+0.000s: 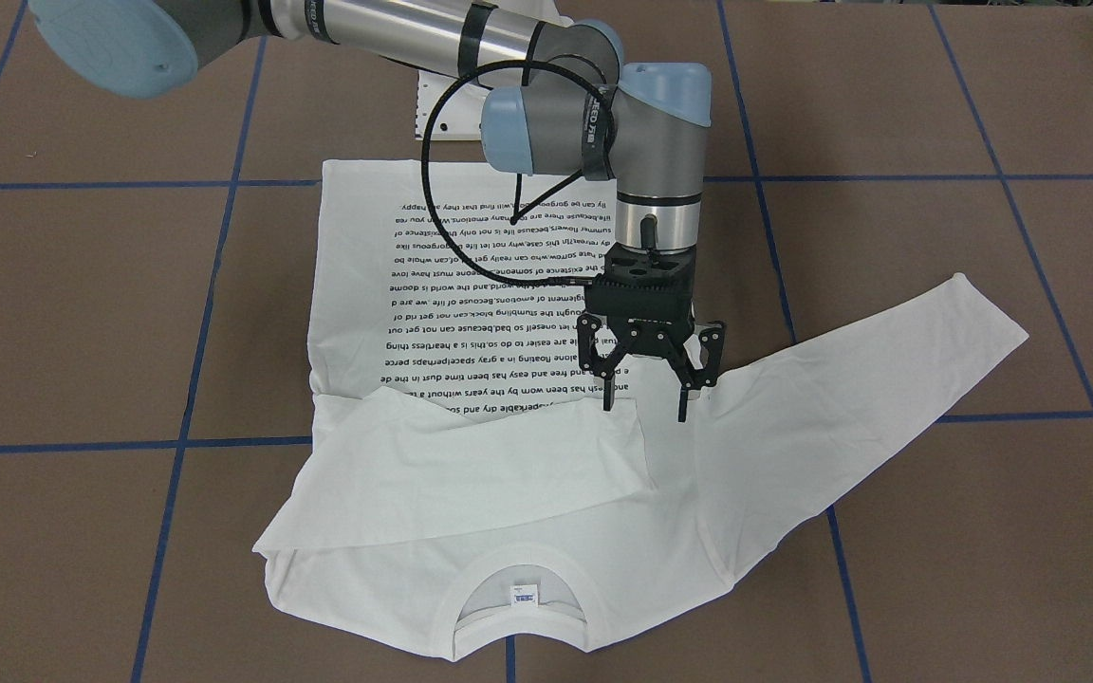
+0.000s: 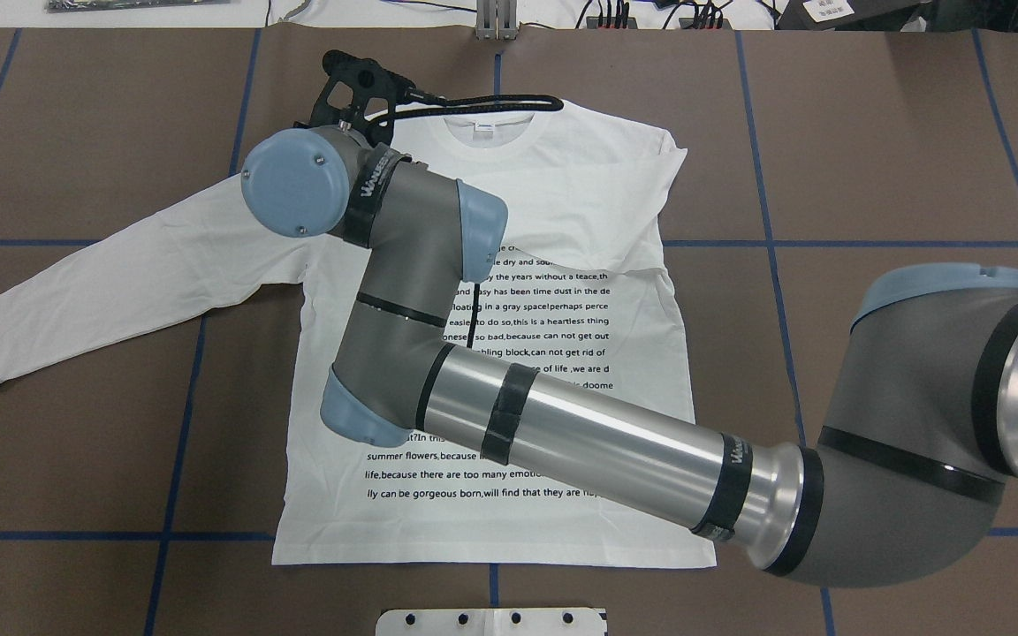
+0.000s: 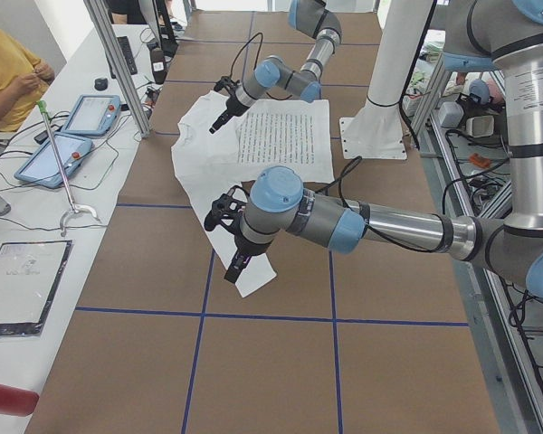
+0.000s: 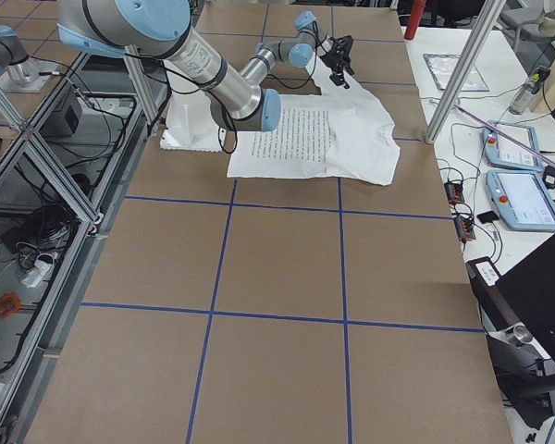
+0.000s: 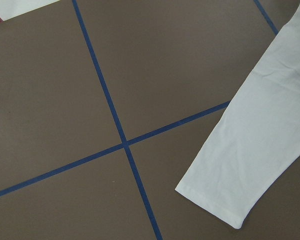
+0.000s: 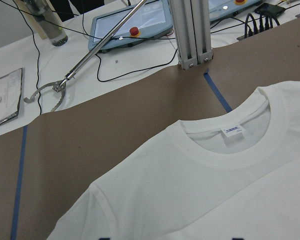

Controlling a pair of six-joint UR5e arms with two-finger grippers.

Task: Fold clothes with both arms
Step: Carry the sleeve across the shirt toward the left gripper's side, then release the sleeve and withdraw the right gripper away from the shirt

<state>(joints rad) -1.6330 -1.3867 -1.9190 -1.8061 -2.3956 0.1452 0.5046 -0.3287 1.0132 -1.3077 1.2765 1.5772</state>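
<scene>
Hovering well above the white long-sleeved T-shirt with black printed text [image 1: 357,285], the right arm's black two-finger gripper [image 1: 646,403] holds its fingers wide and empty beside the cuff of the folded-over sleeve [image 1: 471,465]. The shirt lies flat on the brown bench with blue tape lines [image 1: 888,95], its other sleeve [image 1: 888,370] outstretched.

Risk: a fingertip snagging the folded cuff would drag the fold open.

The left arm's gripper [image 3: 233,265] hangs near the outstretched cuff; its finger state cannot be told. No container is involved.
</scene>
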